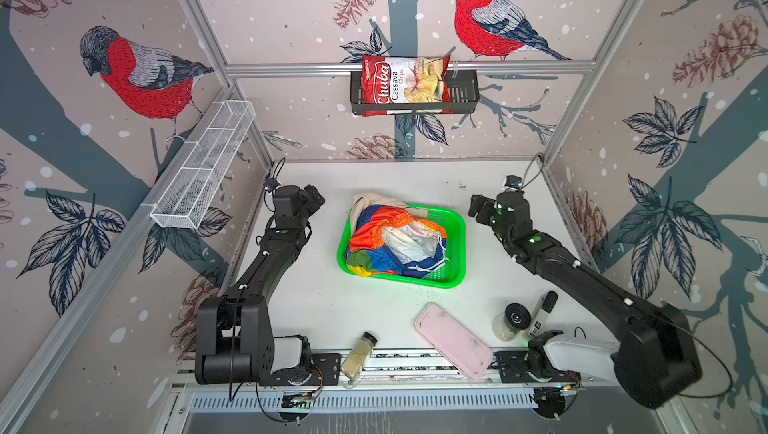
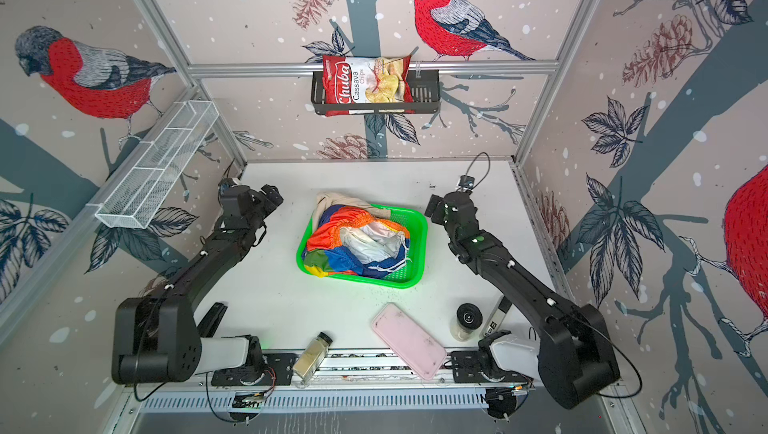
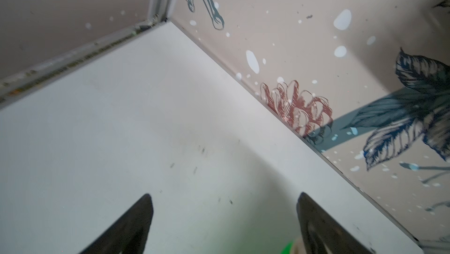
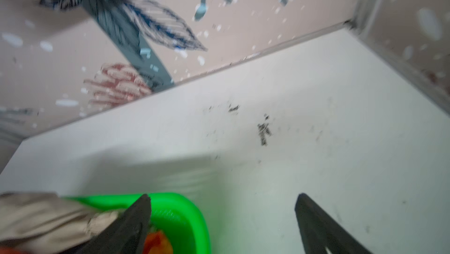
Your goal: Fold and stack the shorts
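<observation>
- Both pairs of shorts lie bunched together in the green basket (image 1: 455, 219), which sits mid-counter (image 1: 316, 315) between my two arms.
- The rainbow shorts (image 1: 386, 240) are on top, crumpled, with the orange gathered waistband arched up and the white lining showing inside it. The white drawstring (image 1: 432, 270) trails toward the near rim.
- The beige shorts (image 1: 372, 200) are mostly underneath. Only a wad shows, spilling over the far left corner of the basket.
- The left gripper (image 3: 224, 194) is released, jaws spread wide over bare counter with nothing between them. It hangs just left of the basket.
- The right gripper (image 4: 223, 194) is also spread and empty, and one finger looks over the basket's far corner and the beige cloth.
- I judge both garments light, limp and thin. The rainbow fabric looks slick, so a shallow pinch may slide off.
- I would take the rainbow pair first, at the thick elastic waistband, not at the drawstring or the loose lining.
- The risks I see are a pinch that catches both layers, or the light basket lifting along with the cloth.
- The pink case (image 1: 453, 342) lies near the front edge, so I would fold left of it.
</observation>
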`<act>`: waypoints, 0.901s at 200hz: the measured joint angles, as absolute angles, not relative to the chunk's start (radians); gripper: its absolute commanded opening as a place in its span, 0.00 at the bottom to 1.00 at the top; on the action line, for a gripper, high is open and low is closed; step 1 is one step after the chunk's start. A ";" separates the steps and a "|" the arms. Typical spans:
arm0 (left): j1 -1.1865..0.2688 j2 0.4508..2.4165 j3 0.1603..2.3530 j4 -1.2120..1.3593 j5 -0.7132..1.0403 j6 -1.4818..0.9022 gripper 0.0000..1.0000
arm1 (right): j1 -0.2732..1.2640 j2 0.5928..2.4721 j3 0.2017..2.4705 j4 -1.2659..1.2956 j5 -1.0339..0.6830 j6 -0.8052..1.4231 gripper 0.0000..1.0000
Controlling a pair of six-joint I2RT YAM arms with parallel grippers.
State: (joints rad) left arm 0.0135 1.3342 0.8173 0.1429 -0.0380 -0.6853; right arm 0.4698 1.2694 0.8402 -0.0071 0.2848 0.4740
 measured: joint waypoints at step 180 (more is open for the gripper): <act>-0.294 1.628 0.886 0.265 0.250 -0.841 0.33 | 0.199 1.501 0.841 -0.104 -0.219 0.661 0.01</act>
State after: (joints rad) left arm -0.2935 1.6283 0.8860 0.2653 0.2501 -0.8413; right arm 0.1986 1.5005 0.8410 -0.1040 -0.2192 0.6613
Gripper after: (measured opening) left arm 0.224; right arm 0.120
